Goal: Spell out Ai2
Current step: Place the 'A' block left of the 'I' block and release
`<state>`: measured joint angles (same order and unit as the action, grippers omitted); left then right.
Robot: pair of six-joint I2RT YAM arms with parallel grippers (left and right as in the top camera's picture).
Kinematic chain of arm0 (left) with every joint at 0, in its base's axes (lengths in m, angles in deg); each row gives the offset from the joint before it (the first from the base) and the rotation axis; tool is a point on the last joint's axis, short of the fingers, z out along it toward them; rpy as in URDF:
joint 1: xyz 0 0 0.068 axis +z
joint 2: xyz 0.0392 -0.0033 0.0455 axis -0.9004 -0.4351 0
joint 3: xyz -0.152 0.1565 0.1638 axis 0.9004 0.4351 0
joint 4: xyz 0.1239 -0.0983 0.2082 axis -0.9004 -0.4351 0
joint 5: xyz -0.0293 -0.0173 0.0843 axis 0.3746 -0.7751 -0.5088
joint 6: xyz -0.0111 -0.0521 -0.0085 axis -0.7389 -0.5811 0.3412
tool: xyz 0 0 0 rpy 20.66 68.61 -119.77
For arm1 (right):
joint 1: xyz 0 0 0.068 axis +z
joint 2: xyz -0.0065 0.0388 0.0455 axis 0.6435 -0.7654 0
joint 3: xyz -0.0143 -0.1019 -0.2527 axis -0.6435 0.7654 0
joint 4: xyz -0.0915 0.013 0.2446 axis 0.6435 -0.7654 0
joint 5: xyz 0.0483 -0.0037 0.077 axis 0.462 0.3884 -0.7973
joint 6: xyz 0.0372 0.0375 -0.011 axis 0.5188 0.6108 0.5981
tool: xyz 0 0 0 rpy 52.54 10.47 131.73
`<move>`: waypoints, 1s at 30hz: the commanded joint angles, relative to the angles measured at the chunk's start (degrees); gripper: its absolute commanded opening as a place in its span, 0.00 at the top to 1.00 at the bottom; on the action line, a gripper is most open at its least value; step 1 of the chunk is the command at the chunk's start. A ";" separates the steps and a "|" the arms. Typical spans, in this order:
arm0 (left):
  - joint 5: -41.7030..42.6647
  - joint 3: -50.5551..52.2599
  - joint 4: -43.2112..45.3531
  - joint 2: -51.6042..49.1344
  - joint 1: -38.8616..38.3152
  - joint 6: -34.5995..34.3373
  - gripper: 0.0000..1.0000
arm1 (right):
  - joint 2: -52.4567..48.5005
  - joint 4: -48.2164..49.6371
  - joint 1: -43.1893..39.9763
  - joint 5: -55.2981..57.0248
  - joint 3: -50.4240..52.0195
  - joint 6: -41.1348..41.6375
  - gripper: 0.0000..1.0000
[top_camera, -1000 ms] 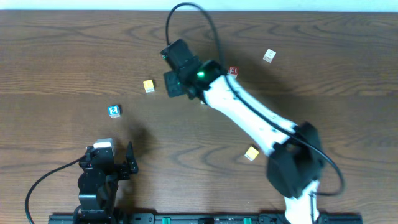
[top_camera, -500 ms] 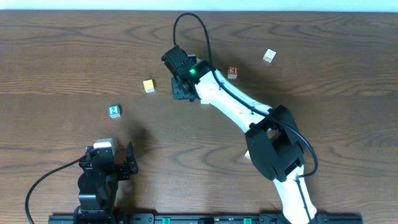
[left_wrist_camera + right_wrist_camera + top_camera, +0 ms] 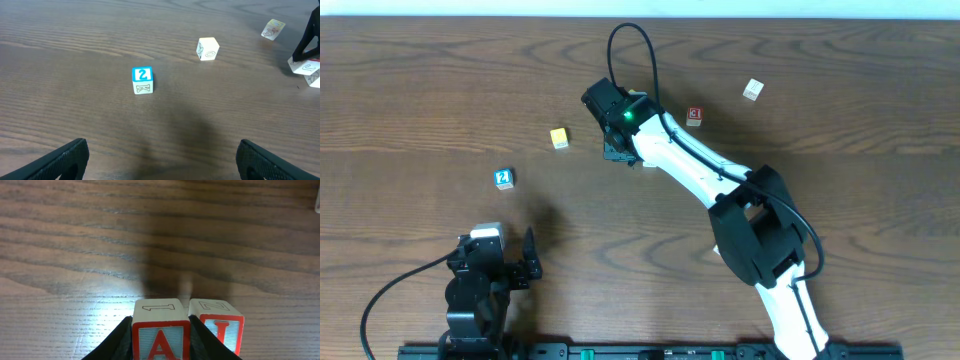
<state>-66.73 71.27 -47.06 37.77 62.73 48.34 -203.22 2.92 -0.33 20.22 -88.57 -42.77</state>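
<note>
Up at centre, right gripper (image 3: 159, 332) clamps the A cube (image 3: 161, 342) just beside the I cube (image 3: 222, 330); next, I'd say: release, then wide-open left gripper (image 3: 162, 150) fetches the 2 cube (image 3: 142, 80).

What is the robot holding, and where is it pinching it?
The right pincer pinches the A cube by its left and right sides. The left pincer is open and holds nothing.

The overhead camera looked straight down on the whole table (image 3: 420, 80). The left wrist camera sat low, facing across the wood toward the "2" cube (image 3: 142, 80), shared with overhead. The right wrist camera sat very close to the "A" cube (image 3: 161, 332) and "I" cube (image 3: 217, 327), seemingly hidden overhead beneath the right arm (image 3: 680, 165).
</note>
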 commanded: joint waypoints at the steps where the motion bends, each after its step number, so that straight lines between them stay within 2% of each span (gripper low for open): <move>1: -0.76 0.90 0.15 0.33 0.37 1.05 0.05 | -0.50 -0.24 0.00 1.86 -1.05 2.95 0.68; 9: -0.76 0.90 0.15 0.33 0.37 1.03 0.05 | -1.81 -1.11 0.33 1.40 -1.05 2.95 0.68; 21: -0.76 0.90 0.15 0.33 0.37 1.05 0.05 | -2.25 -0.92 0.44 1.40 -1.05 2.91 0.59; 26: -0.76 0.90 0.15 0.33 0.37 1.03 0.05 | -2.21 0.20 0.46 0.96 -1.14 1.44 0.54; 28: -0.76 0.90 0.15 0.33 0.37 1.03 0.05 | -2.01 -0.02 0.46 0.96 -1.64 1.11 0.45; 30: -0.76 0.90 0.15 0.33 0.37 1.05 0.04 | -1.73 -1.09 0.44 0.94 -3.56 -0.13 0.44</move>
<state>-66.73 71.27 -47.06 37.77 62.71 48.37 -204.82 2.30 -0.28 20.53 -89.18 -41.51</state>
